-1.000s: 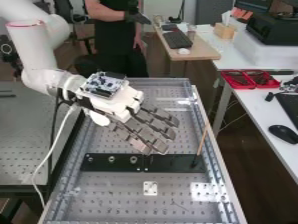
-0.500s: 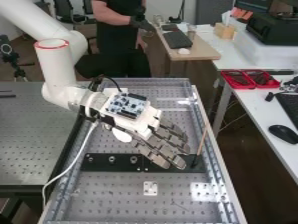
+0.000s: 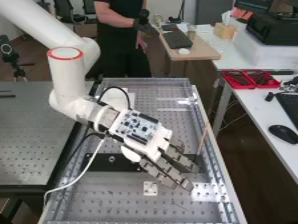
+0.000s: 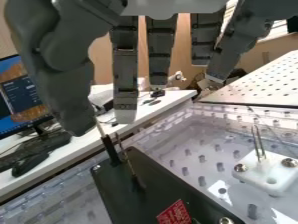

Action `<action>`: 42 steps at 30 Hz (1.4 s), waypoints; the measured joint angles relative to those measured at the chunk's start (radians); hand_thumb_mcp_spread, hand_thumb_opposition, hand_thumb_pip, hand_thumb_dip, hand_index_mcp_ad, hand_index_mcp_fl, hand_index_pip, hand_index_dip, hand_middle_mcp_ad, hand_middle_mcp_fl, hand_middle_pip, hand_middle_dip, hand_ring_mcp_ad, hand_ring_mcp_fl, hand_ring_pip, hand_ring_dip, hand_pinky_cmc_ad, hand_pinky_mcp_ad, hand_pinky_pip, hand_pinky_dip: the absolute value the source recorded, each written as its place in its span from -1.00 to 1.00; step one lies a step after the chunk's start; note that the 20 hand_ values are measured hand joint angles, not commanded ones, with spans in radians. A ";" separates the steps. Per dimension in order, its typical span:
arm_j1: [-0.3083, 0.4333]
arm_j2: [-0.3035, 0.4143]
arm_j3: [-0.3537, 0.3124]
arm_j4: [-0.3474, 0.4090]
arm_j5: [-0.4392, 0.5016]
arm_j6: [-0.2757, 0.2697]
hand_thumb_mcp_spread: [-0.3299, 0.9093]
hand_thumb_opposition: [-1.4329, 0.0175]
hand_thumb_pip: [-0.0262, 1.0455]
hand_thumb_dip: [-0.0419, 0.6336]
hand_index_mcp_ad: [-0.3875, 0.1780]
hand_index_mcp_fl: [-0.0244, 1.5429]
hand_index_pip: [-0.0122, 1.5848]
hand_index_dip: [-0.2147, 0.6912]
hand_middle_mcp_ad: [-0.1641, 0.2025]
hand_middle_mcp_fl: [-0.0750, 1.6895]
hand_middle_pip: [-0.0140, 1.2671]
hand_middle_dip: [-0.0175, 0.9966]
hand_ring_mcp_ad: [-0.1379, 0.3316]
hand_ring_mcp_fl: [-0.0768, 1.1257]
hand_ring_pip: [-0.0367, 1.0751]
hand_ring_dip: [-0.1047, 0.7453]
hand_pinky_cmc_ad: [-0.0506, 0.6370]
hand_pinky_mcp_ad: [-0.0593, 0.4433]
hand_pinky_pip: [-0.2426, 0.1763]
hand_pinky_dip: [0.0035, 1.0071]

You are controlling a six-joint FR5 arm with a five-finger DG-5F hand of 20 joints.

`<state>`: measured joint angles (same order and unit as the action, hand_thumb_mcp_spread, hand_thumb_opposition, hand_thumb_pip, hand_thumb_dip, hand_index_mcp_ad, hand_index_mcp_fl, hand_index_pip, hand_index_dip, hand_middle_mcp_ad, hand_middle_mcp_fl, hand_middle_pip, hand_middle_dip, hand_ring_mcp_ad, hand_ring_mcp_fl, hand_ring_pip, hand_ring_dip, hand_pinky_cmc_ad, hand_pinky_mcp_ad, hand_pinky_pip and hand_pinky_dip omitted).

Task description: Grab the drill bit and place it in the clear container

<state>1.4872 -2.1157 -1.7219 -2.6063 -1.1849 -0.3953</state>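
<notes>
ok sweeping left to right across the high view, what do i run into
arm → hand → thin rod → red trays → black mouse

Perf. bench (image 3: 100, 201) w/ blk plate (image 4: 166, 187) & sm. wht block (image 4: 265, 172) on top.
</notes>
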 joint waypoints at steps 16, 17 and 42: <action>-0.027 -0.055 0.058 -0.027 -0.064 -0.008 0.29 -0.08 0.22 -0.22 -0.02 -0.90 0.60 0.26 0.17 -0.69 -0.80 -0.37 0.48 -0.84 -0.76 -0.49 0.18 -0.11 0.03 -0.52; -0.027 -0.057 0.059 -0.027 -0.064 -0.009 0.29 -0.09 0.21 -0.21 -0.02 -0.90 0.62 0.28 0.17 -0.69 -0.80 -0.37 0.48 -0.84 -0.76 -0.49 0.18 -0.11 0.03 -0.53; -0.032 -0.077 0.063 0.014 -0.085 -0.036 0.39 -0.08 0.07 -0.21 -0.07 -0.63 0.80 0.36 0.16 -0.67 -0.80 -0.34 0.43 -0.77 -0.77 -0.49 0.18 -0.10 0.10 -0.62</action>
<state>1.4547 -2.1926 -1.6585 -2.5925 -1.2697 -0.4309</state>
